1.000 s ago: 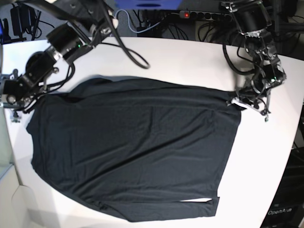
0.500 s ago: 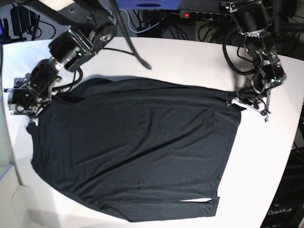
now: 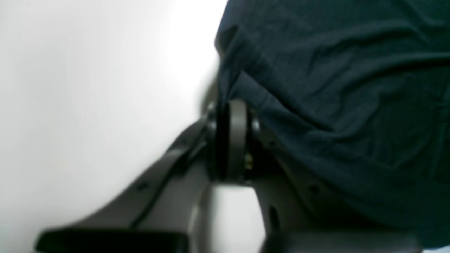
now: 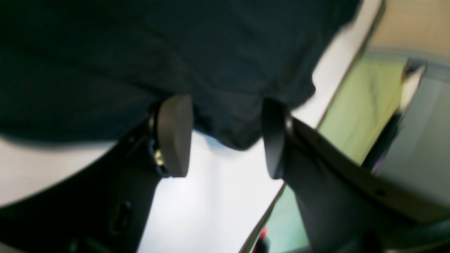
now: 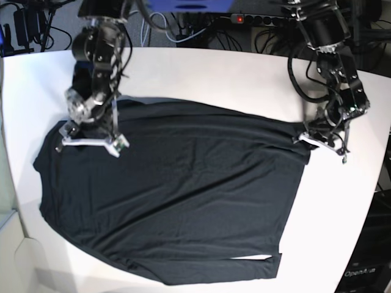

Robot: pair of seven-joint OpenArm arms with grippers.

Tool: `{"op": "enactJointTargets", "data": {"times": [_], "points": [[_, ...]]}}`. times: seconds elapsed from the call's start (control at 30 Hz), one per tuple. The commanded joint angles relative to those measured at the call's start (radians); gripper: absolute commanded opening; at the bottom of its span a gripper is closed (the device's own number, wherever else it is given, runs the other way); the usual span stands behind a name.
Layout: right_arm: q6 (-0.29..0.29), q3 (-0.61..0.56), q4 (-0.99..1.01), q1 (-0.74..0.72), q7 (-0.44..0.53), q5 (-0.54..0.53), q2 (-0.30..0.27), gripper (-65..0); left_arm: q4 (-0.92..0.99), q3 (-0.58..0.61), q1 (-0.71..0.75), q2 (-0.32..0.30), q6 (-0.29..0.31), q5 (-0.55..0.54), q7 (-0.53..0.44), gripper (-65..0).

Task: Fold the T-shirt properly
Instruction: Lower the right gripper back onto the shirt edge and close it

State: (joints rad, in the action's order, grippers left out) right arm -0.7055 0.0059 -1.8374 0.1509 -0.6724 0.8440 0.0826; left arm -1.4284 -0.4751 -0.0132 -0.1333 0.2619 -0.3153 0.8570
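Observation:
The charcoal-black T-shirt (image 5: 177, 201) lies spread flat over most of the white table (image 5: 244, 79). My left gripper (image 5: 319, 143) is at the shirt's upper right corner. In the left wrist view, my left gripper (image 3: 232, 112) is shut, pinching the edge of the T-shirt (image 3: 344, 88). My right gripper (image 5: 91, 144) hovers over the shirt's upper left part, jaws open. In the right wrist view, a corner of the T-shirt (image 4: 140, 52) lies between the spread fingers (image 4: 174, 135) of my right gripper (image 4: 225, 138), which do not press on it.
Black cables and a power strip (image 5: 263, 18) run behind the table's far edge. The table edge (image 4: 337, 95) passes close to my right gripper, with greenish floor beyond it. Bare tabletop shows right of the shirt (image 5: 342, 201).
My right arm has swung in from the table's far left edge, and its gripper now stands over the shirt's upper left part. The left gripper has stayed at its corner.

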Motion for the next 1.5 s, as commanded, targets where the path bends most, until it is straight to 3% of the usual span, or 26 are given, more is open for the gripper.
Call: {"op": "enactJointTargets", "data": {"times": [0.0,0.17,0.33,0.47,0.87,1.07,1.47], "points": [[0.007,-0.007,-0.018,0.011,0.050,0.025,-0.027,-32.8,-0.018,-0.001,-0.015,-0.006,0.004,-0.009,-0.017,-62.2],[0.007,-0.007,-0.017,0.098,0.251,0.080,-0.111,-32.6,-0.013,-0.004,-0.023,-0.002,-0.002,-0.005,-0.017,-62.2],[0.007,0.007,-0.015,0.160,0.352,0.090,-0.189,-32.6,-0.008,-0.007,-0.015,-0.012,-0.003,-0.003,-0.017,-62.2],[0.007,0.003,-0.011,0.197,0.377,0.099,-0.221,-32.5,-0.015,-0.007,-0.001,-0.022,-0.003,-0.002,-0.017,-62.2],[0.007,-0.059,0.112,0.247,0.437,0.126,-0.186,-32.5,-0.008,-0.003,-0.008,-0.025,-0.002,0.048,-0.017,-62.3],[0.007,-0.134,0.164,0.244,0.469,0.128,-0.214,-32.5,-0.008,-0.001,-0.006,-0.025,-0.002,0.048,-0.015,-62.3],[0.007,-0.157,0.290,0.137,0.471,0.126,-0.225,-33.2,-0.008,-0.001,0.000,-0.024,-0.002,0.048,-0.012,-62.3]]}}
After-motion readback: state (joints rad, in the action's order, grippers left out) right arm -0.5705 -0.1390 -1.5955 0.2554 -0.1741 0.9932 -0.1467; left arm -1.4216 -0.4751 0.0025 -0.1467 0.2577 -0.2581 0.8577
